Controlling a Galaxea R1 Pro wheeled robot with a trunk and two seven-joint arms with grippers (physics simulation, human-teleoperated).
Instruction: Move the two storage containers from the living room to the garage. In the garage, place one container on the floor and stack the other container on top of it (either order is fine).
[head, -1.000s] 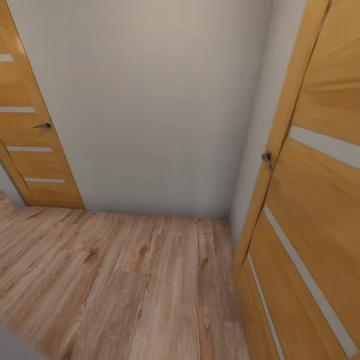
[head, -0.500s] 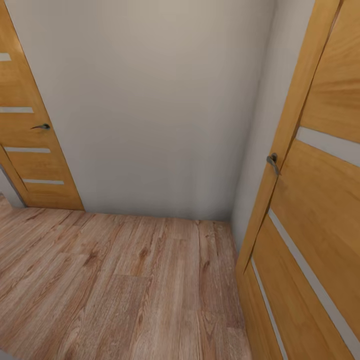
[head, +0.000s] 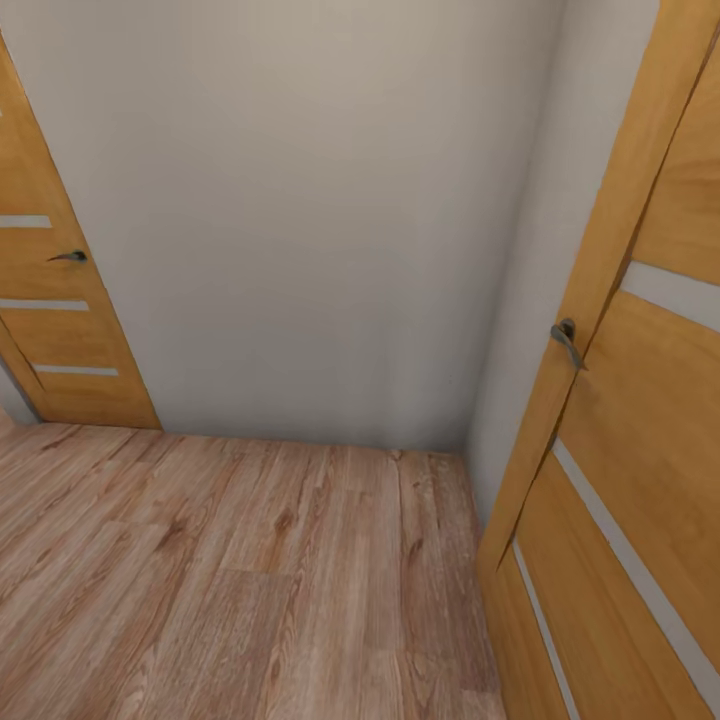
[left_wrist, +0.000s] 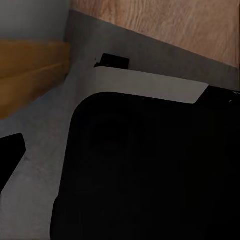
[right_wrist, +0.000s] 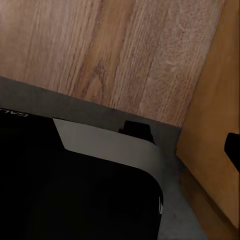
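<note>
Fingers: state impossible to tell for either gripper. In the left wrist view, a black tip (left_wrist: 11, 152) at the frame edge, perhaps a finger, holding nothing visible. In the right wrist view, a similar black sliver (right_wrist: 233, 145) against orange wood, again with nothing seen in its grasp.

Below both wrist cameras, the robot's own base: a broad black body (left_wrist: 150, 170) with a pale grey band (left_wrist: 150, 84) along its edge, seen again from the right wrist (right_wrist: 70, 190). Beyond the base, pale wood-plank floor (right_wrist: 125, 55).

From the head view, a narrow corner of a room. Straight ahead, a plain light grey wall (head: 300, 220). On the left, an orange wood door (head: 55, 330) with pale horizontal strips and a dark lever handle (head: 68, 257). On the right, close by, a second orange door (head: 640, 420) standing at an angle, with a metal handle (head: 566, 338). Underfoot, plank floor (head: 250, 580) meeting the wall.

No containers in sight, so whereabouts unknown. No dark garage floor or car either. Judged from this: in transit through a doorway area, empty-handed as far as visible; no sign of any stacking done, and carrying and stacking seemingly left to do.
</note>
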